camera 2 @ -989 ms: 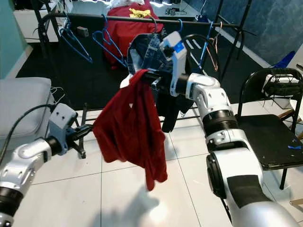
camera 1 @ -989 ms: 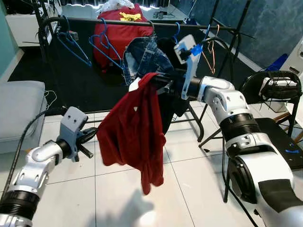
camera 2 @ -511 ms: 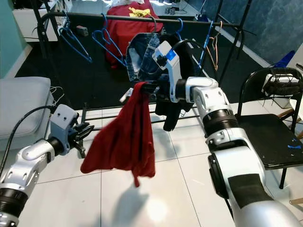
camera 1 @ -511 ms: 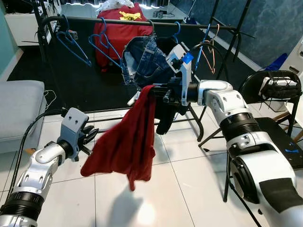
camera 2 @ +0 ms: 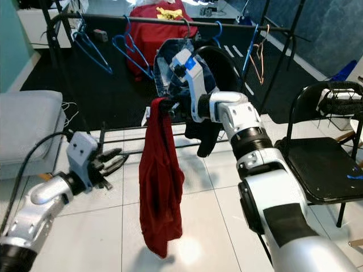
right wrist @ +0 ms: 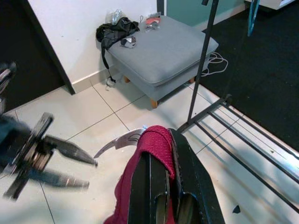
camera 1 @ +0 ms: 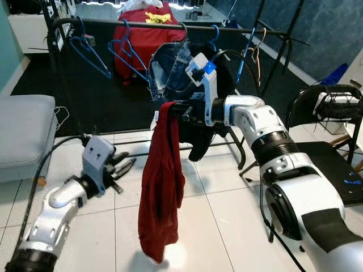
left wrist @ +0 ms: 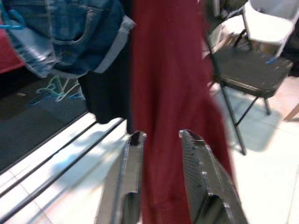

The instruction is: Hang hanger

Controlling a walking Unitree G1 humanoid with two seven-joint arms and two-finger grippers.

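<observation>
Ideally, with the right gripper [camera 1: 177,109] clamped on the cloth of the limp dark-red garment [camera 1: 161,181] below the black clothes rail [camera 1: 170,26], and the open left gripper [camera 1: 126,167] nearby, lift until the garment clears the rail.

I see open rail [camera 1: 142,25] between the blue hangers [camera 1: 129,54] and the jeans [camera 1: 170,68]; right of the jeans, dark clothes [camera 1: 218,73] crowd it.
</observation>
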